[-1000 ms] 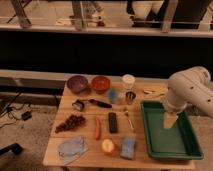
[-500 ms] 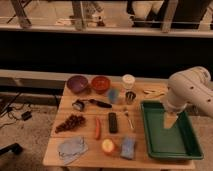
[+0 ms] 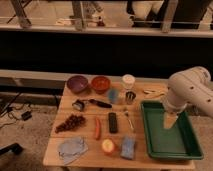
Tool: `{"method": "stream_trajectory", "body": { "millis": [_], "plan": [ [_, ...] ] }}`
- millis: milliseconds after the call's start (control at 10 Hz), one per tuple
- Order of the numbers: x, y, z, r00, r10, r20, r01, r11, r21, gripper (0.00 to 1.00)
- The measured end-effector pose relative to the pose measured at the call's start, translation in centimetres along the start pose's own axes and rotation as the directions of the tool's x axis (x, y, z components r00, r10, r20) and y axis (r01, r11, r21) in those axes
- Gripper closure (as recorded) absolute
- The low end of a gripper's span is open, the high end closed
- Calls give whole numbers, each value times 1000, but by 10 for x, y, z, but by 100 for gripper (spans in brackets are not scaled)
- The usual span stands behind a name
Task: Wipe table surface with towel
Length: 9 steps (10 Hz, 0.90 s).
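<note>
A crumpled grey-blue towel (image 3: 71, 148) lies on the front left corner of the wooden table (image 3: 85, 117). My gripper (image 3: 169, 121) hangs from the white arm (image 3: 189, 90) at the right, over the green tray (image 3: 187, 147), far from the towel. It holds nothing that I can see.
On the table are a purple bowl (image 3: 77, 83), a red bowl (image 3: 100, 83), a white cup (image 3: 128, 81), a metal cup (image 3: 130, 97), a brush (image 3: 90, 104), grapes (image 3: 70, 122), a carrot (image 3: 97, 128), a black remote (image 3: 113, 122), an apple (image 3: 108, 146) and a blue sponge (image 3: 128, 147).
</note>
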Motion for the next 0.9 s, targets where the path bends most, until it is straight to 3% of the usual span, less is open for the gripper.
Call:
{"method": "stream_trajectory", "body": {
  "millis": [400, 900],
  "plan": [
    [-31, 10, 12, 998, -6, 67, 8, 1000, -22, 20],
    [-102, 32, 19, 987, -107, 118, 111, 993, -26, 20]
  ]
}}
